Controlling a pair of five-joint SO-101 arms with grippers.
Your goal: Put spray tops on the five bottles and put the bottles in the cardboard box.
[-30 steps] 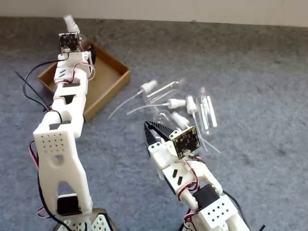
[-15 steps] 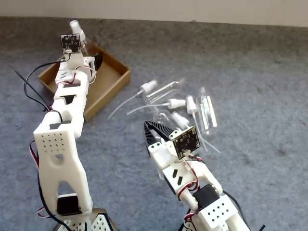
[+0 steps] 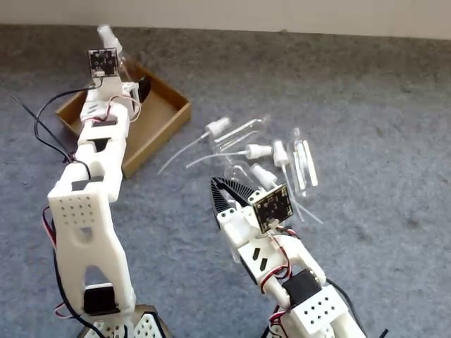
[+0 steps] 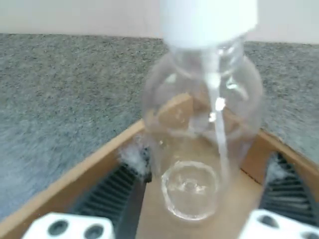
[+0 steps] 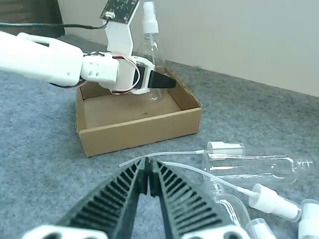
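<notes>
A clear bottle (image 4: 202, 129) with a white spray top (image 3: 107, 34) stands upright in the far corner of the cardboard box (image 3: 165, 116). My left gripper (image 4: 199, 209) is open around its base, a black finger (image 3: 144, 88) swung out to one side. From the right wrist view the bottle (image 5: 149, 50) stands just behind that gripper. My right gripper (image 5: 148, 164) is shut and holds nothing, low over the carpet in front of the box (image 5: 144, 124). Beside it lie loose clear bottles (image 3: 243, 130) and spray tops (image 3: 258, 150), none of the bottles capped.
Grey carpet covers the whole surface. More bottles (image 3: 304, 160) and tops with long tubes (image 3: 265, 174) lie in a heap right of the box. A black cable (image 3: 42, 120) loops left of the left arm. A pale wall runs along the far edge.
The left gripper's black finger has swung outward, letting go of the bottle, which now stands in the box corner. The right arm has not moved.
</notes>
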